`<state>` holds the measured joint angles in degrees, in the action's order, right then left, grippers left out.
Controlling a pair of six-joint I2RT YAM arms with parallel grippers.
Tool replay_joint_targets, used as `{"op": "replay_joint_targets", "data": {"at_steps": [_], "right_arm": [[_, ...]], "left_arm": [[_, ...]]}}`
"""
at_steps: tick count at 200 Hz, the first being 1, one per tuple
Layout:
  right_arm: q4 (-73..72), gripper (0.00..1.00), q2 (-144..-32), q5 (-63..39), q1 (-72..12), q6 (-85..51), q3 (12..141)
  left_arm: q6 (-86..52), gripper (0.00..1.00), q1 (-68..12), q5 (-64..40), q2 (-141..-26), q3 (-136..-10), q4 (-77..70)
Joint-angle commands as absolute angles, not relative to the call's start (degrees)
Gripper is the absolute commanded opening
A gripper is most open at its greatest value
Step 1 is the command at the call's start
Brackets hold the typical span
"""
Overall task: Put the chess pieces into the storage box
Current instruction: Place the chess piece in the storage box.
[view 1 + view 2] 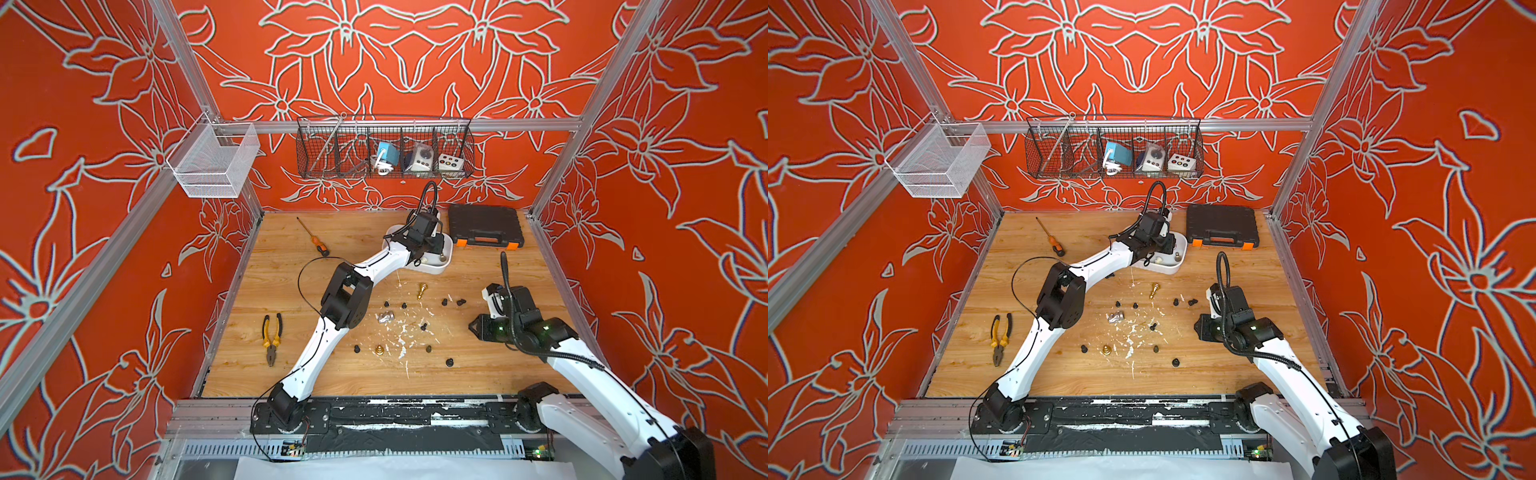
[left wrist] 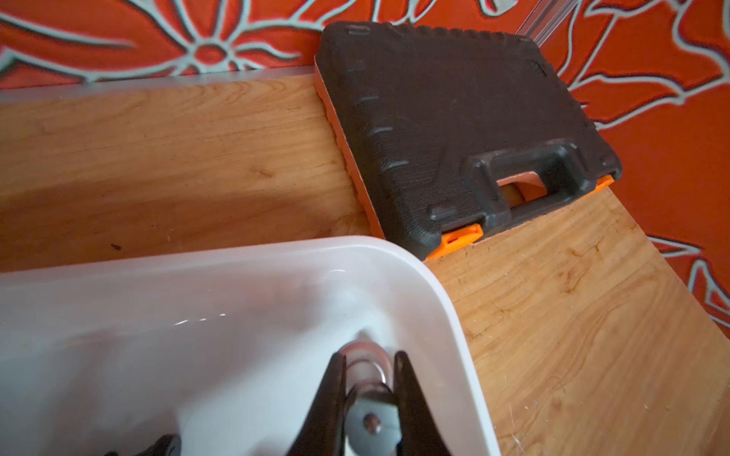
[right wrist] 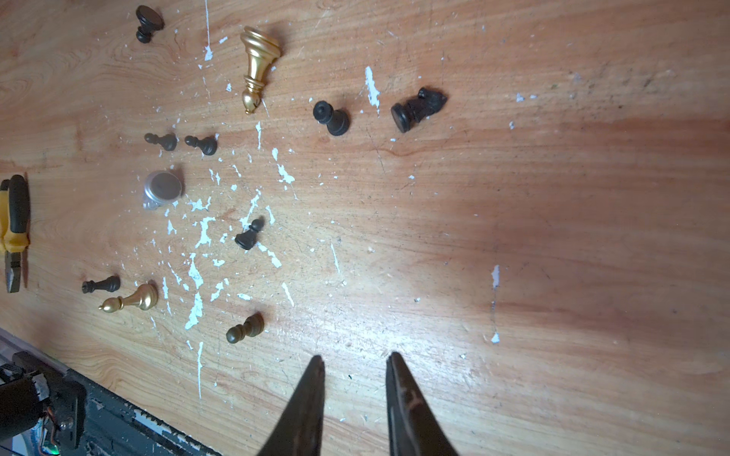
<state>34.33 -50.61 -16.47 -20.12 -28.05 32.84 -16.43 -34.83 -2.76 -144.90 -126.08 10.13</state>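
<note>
We had our left gripper (image 2: 369,357) pinched tight on a silver chess piece (image 2: 369,422) inside the storage box (image 2: 395,252) beside the black toolcase (image 2: 434,118), while our right gripper (image 3: 355,357) hung narrowly parted and empty over the table (image 3: 553,237), other chess pieces (image 3: 331,118) scattered nearby.

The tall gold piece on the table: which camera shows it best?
The right wrist view: the tall gold piece is large and sharp there. Both top views show it only small. The left wrist view misses it.
</note>
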Motion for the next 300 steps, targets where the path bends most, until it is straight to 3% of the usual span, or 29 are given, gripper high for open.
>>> {"op": "replay_joint_targets", "data": {"at_steps": [1, 50, 124, 221, 300], "right_arm": [[35.1, 0.29, -50.8, -15.0, -19.7, -28.8, 32.2], [35.2, 0.29, -50.9, -14.7, -19.7, -29.9, 32.2], [36.3, 0.29, -50.0, -14.8, -19.7, -30.4, 32.2], [37.7, 0.29, -49.1, -14.7, -19.8, -30.8, 33.5], [39.8, 0.29, -49.8, -13.0, -19.8, -30.4, 36.2]], "left_arm": [[-17.1, 0.15, -35.0, -2.2, -146.2, -127.4, 6.7], [-17.6, 0.2, -35.0, -2.2, -147.3, -127.4, 5.4], [-17.7, 0.4, -34.8, -2.2, -146.6, -127.1, 5.4], [-15.9, 0.43, -34.7, -2.8, -133.9, -117.6, 3.7], [-12.8, 0.45, -34.6, -2.6, -116.0, -99.6, 1.3]]}}
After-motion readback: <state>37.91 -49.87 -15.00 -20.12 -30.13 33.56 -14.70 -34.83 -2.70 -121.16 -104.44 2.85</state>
